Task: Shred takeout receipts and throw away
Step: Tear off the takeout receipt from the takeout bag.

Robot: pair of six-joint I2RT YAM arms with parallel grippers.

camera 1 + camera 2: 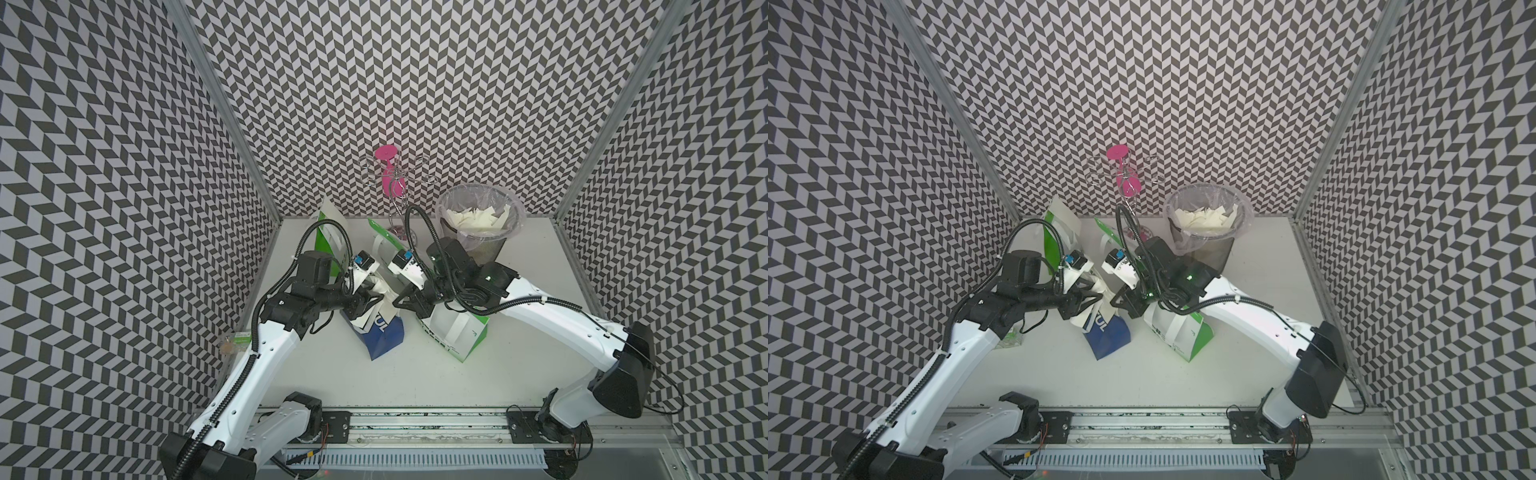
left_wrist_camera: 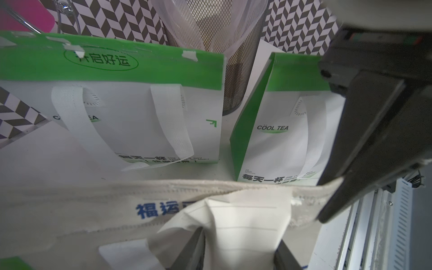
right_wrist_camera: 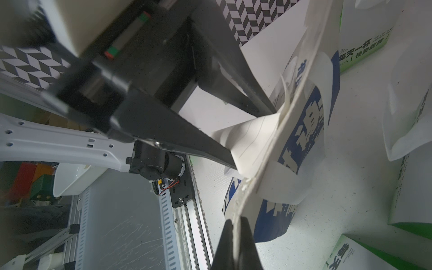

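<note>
left claw (image 3: 253,140): its two black fingers sit on either side of a lined white paper receipt (image 2: 245,217), and both touch it. the slip bows between them, so we note the claw as gripping the receipt, jaws part-way in.

the receipt sits at the cream top rim of a blue-and-cream paper bag (image 1: 384,336) and lies over the bag's blue lettering. we cannot tell whether it is fastened there. the bag leans near the middle of the white surface (image 1: 519,332).

right claw (image 3: 236,221): clenched on the cream rim of the same bag, near the receipt, with the rim edge running between its fingers. in both top views the two claws meet almost tip to tip above the bag.

other receipts: torn cream paper pieces (image 1: 478,218) lie inside a black mesh bin with a clear plastic liner (image 1: 484,249), at the back right of the surface.

a green-and-white paper bag (image 1: 457,338) stands just beside the blue one, under the right arm, and two more stand behind the claws. a pink glass (image 1: 390,183) hangs upside down on a wire rack at the back wall.
</note>
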